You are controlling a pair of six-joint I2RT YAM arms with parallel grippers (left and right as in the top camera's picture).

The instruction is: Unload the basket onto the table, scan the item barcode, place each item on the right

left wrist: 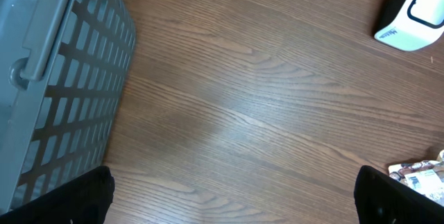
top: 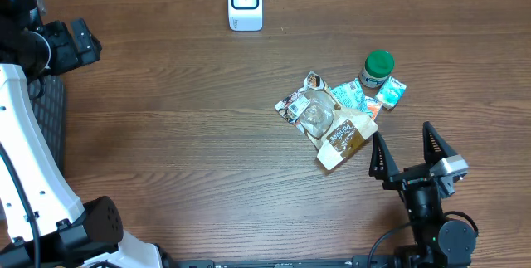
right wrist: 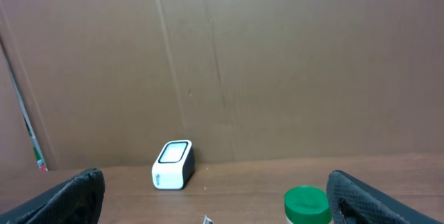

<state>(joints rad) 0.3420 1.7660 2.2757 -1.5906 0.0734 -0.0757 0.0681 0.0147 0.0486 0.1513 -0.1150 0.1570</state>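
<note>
The items lie in a small heap on the table [top: 182, 127], right of centre. On top is a brown pouch [top: 344, 139] with white script too small to read. Next to it are a clear-window packet [top: 314, 117], teal sachets [top: 390, 92] and a green-lidded jar [top: 377, 69]. The white scanner [top: 245, 2] stands well apart at the far edge. The right gripper [top: 401, 131] gapes wide just beside the pouch and holds nothing. The left gripper [left wrist: 232, 196] is also spread wide over bare wood, beside a grey slatted basket [left wrist: 62, 78].
</note>
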